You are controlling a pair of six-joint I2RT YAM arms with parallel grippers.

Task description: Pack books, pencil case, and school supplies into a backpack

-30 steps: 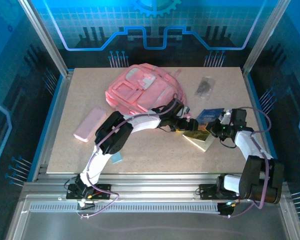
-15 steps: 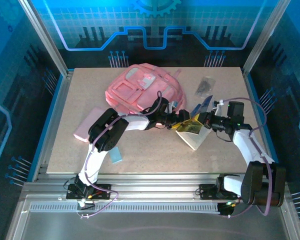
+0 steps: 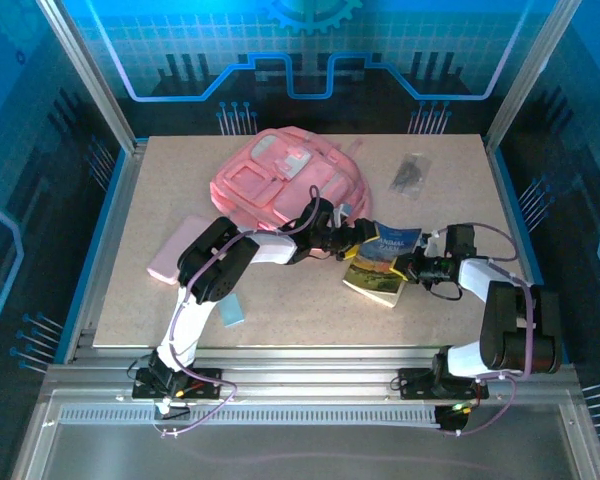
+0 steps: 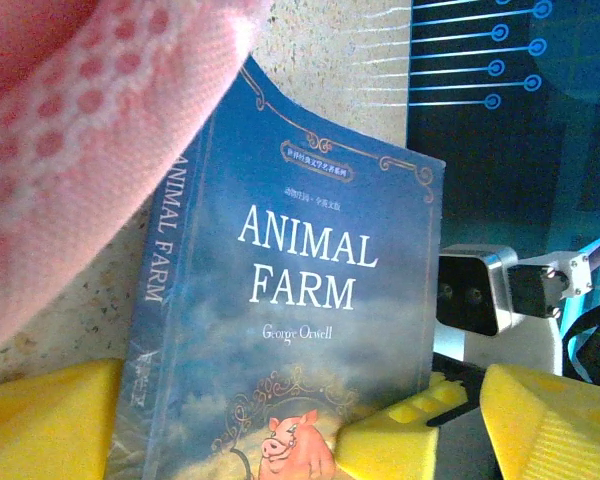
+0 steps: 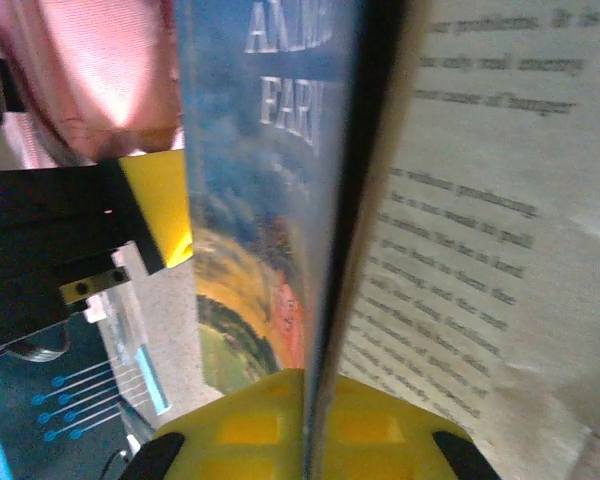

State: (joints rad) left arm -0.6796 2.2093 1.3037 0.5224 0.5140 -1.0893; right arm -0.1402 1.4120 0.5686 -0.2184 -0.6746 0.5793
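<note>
Loading landscape-cover book [image 3: 383, 262] into backpack [image 3: 270, 180]: step judged in hand. Book edge clamped by right gripper [image 5: 305, 432]; left gripper [image 4: 300, 425] jaws spread wide. Next: backpack mouth to be lifted, book slid under.

Black-and-white arms [image 3: 270, 247], purple cables [image 3: 485, 229], yellow ribbed claw fingers [image 4: 40, 420].
</note>
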